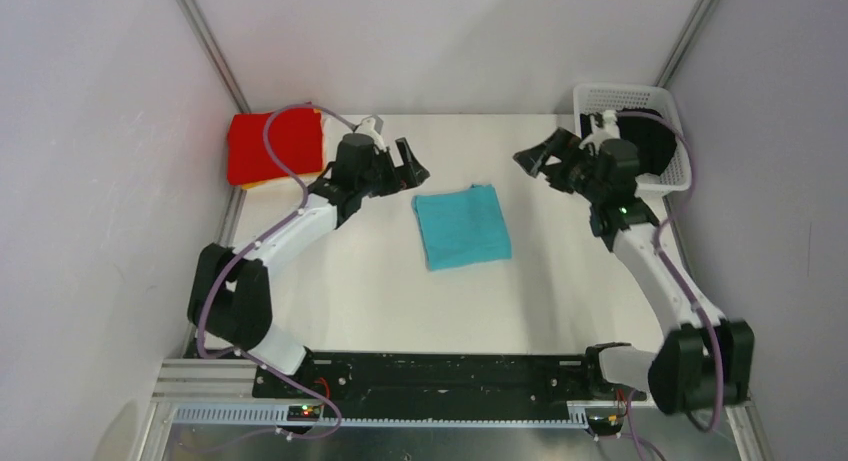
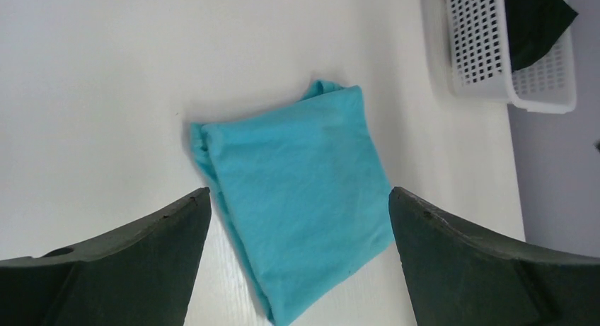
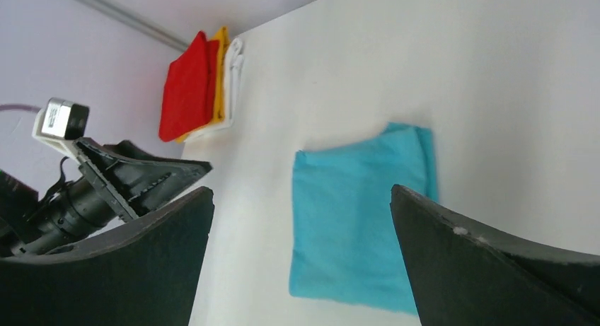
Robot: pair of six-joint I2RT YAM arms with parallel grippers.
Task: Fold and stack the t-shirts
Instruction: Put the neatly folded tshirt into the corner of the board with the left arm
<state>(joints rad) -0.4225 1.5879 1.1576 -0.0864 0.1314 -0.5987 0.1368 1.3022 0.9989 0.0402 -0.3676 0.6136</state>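
A turquoise-blue t-shirt (image 1: 462, 226) lies folded into a flat square in the middle of the table; it also shows in the left wrist view (image 2: 297, 191) and the right wrist view (image 3: 354, 220). A stack of folded t-shirts sits at the far left corner, red (image 1: 274, 146) on top, with yellow (image 3: 221, 71) and white (image 3: 235, 64) under it. My left gripper (image 1: 412, 164) is open and empty, above the table left of the turquoise shirt. My right gripper (image 1: 535, 158) is open and empty, to its upper right. A black t-shirt (image 2: 534, 22) lies in the basket.
A white plastic lattice basket (image 1: 668, 186) stands at the far right corner, behind my right arm; it also shows in the left wrist view (image 2: 488, 50). Grey walls close in the table on the left, back and right.
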